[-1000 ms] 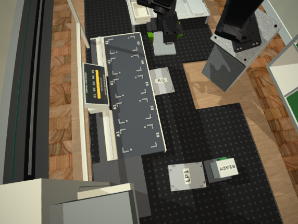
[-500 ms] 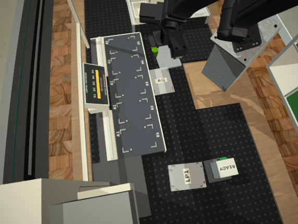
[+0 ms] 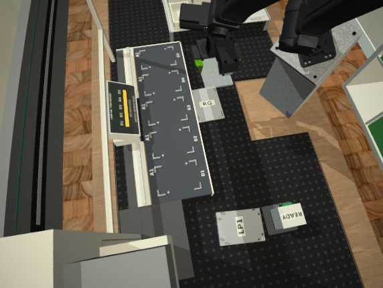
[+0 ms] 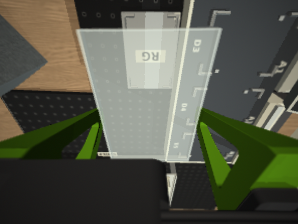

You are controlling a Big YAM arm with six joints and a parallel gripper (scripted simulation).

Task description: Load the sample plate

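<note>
My gripper (image 3: 214, 67) (image 4: 149, 112), with green fingers, is shut on a clear flat lid (image 3: 212, 78) (image 4: 135, 90) and grips it by its long sides. It holds the lid level in the air, just beyond the regrip nest RG (image 3: 207, 104) and beside the D4–D5 end of the dark deck (image 3: 167, 134) (image 4: 250, 50). A small label sits at the lid's near edge in the wrist view. Position D2 (image 3: 195, 138) is empty, as are the other deck positions. Lid park LP1 (image 3: 239, 227) is empty at the front. No plate is in view.
The READY key (image 3: 292, 216) stands right of LP1. A status panel (image 3: 122, 112) sits on the deck's left side. The arm's grey pedestal (image 3: 294, 77) rises at the right. The shelf's edge (image 3: 174, 13) shows at the top, partly hidden by the arm.
</note>
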